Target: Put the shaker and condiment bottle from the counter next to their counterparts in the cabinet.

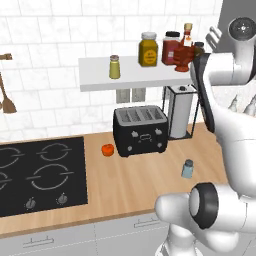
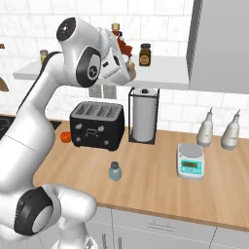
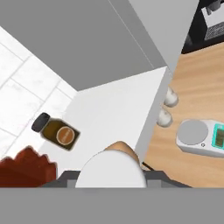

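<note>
One squat rounded tan-peach condiment bottle [image 3: 120, 151] over flat white cabinet [image 3: 113, 111].

Both base views look forward and down, sharing the toaster [image 1: 140, 130] and cabinet [image 1: 130, 80]. The hand view looks closely along that shelf.

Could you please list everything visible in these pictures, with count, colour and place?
shaker: 1, pale blue with grey cap, on the counter right of the toaster
condiment bottle: 1, tan-peach with pale top, in the gripper over the cabinet
yellow-green shaker: 1, on the shelf's left part
red bottle: 1, ribbed, on the shelf
mustard-yellow jar: 1, on the shelf
dark brown jar: 1, on the shelf
toaster: 1, black, counter
paper towel holder: 1, black with white roll
hob: 1, black
orange-red item: 1, beside the toaster
kitchen scale: 1, white
white bottles: 2, counter right
gripper: 1, at the shelf
</note>
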